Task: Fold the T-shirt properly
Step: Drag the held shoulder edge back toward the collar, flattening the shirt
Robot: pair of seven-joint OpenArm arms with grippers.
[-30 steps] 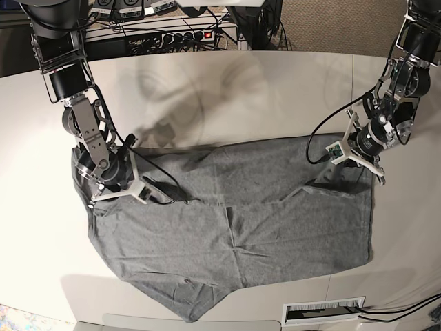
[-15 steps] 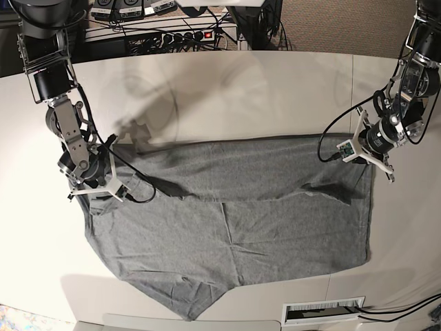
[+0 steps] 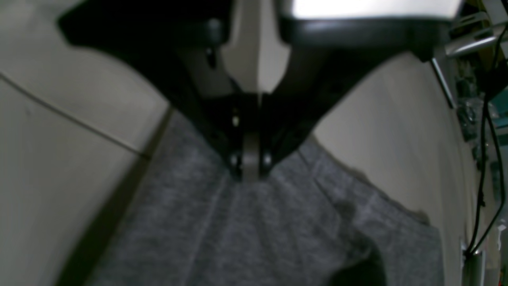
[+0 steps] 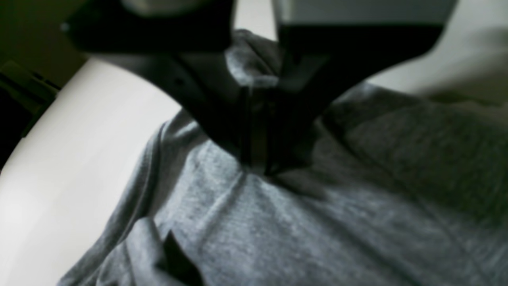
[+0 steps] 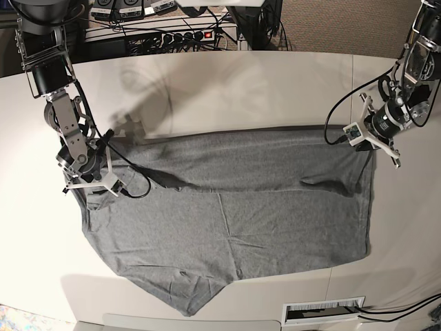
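The heather-grey T-shirt (image 5: pixel 234 207) lies spread wide across the beige table (image 5: pixel 241 89), with one point of fabric hanging toward the front edge. On the right of the base view my left gripper (image 5: pixel 370 146) is shut on the T-shirt's far right corner. The left wrist view shows its black fingertips (image 3: pixel 250 169) pinched together on the grey fabric (image 3: pixel 258 230). At the left of the base view my right gripper (image 5: pixel 91 193) is shut on the T-shirt's left edge. Its closed tips (image 4: pixel 258 165) press into bunched cloth (image 4: pixel 317 230) in the right wrist view.
A power strip and tangled cables (image 5: pixel 186 34) sit behind the table's back edge. A white slotted plate (image 5: pixel 324 312) lies at the front edge. A seam (image 5: pixel 353 89) runs across the table on the right. Cables trail from both wrists.
Both grippers moved outward and toward the back with the fabric held. The T-shirt's upper edge is now stretched wider and lies flatter, with fewer wrinkles.
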